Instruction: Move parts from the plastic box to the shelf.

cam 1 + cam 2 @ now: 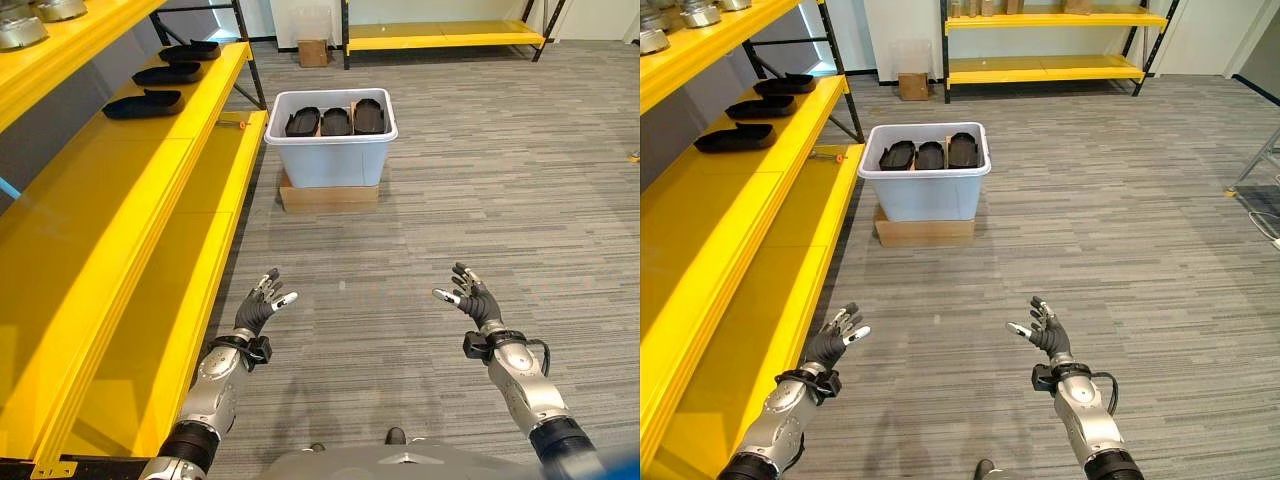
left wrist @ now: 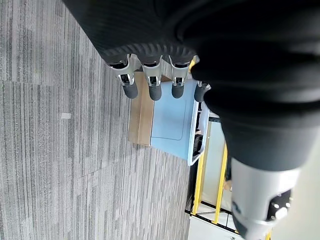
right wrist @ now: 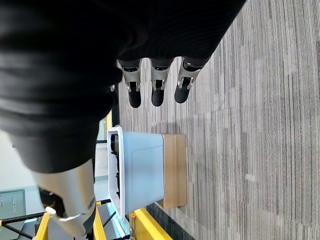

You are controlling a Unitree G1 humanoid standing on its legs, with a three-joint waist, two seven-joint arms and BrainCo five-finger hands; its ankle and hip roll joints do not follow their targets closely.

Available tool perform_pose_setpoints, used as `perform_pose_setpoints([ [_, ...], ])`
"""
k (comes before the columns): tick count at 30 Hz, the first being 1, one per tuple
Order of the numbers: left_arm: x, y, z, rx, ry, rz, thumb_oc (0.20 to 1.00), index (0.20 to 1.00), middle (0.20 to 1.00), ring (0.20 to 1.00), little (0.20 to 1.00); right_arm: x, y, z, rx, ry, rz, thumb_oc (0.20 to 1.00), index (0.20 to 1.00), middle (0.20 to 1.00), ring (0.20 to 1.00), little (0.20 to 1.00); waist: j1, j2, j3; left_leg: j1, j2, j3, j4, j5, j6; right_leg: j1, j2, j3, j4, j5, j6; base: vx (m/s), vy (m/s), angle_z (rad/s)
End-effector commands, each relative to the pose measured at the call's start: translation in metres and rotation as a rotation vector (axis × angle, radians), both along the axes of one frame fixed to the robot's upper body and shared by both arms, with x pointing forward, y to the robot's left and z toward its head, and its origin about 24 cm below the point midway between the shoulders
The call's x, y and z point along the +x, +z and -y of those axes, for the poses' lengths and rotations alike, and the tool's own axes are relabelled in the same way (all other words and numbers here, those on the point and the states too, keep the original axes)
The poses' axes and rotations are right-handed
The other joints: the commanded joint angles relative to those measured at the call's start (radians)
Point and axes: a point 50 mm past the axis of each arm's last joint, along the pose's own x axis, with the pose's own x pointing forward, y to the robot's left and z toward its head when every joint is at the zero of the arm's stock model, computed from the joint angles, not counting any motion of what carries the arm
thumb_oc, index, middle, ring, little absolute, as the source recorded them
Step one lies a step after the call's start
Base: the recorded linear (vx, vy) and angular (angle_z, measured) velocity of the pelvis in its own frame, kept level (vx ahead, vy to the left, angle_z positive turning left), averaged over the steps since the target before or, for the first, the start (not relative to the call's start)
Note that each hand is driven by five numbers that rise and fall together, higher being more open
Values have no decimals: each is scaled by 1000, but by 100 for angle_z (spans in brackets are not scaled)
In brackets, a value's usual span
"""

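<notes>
arms: silver-grey | left hand [image 1: 258,310], right hand [image 1: 473,297]: silver fingers, dark tips | wrists: dark ribbed covers

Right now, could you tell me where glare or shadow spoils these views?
Left eye view: soft sheen on the yellow shelf, no harsh glare; the black parts in the plastic box read as dark shapes. Left wrist view: the dark cover of the left robot hand blocks much.

Grey striped carpet floor [image 1: 1120,200] spreading across room. Second yellow rack [image 1: 1045,45] with dark uprights standing along far wall [image 1: 895,20], white. Small cardboard box [image 1: 912,86] sitting on floor beside it.
</notes>
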Motion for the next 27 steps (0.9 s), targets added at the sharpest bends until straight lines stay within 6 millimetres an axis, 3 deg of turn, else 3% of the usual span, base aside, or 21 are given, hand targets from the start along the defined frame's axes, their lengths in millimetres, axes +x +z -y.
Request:
perform_pose_setpoints([
  [1, 18, 19, -7, 88, -21, 82, 1000, 1000, 1000, 1000, 1000, 16, 21, -1, -27, 16, 106, 1000, 1000, 1000, 1000, 1000, -3, -14, -23, -49, 38, 20, 6, -30, -42, 23, -63, -11, 73, -95, 104, 0, 0, 0],
  [27, 16, 13, -8, 61, -3, 29, 1000, 1000, 1000, 1000, 1000, 17, 21, -1, -28, 0, 112, 1000, 1000, 1000, 1000, 1000, -1, -14, -17, -46, 25, 13, 6, -41, -29, 18, -67, -15, 94, -101, 109, 0, 2, 0],
])
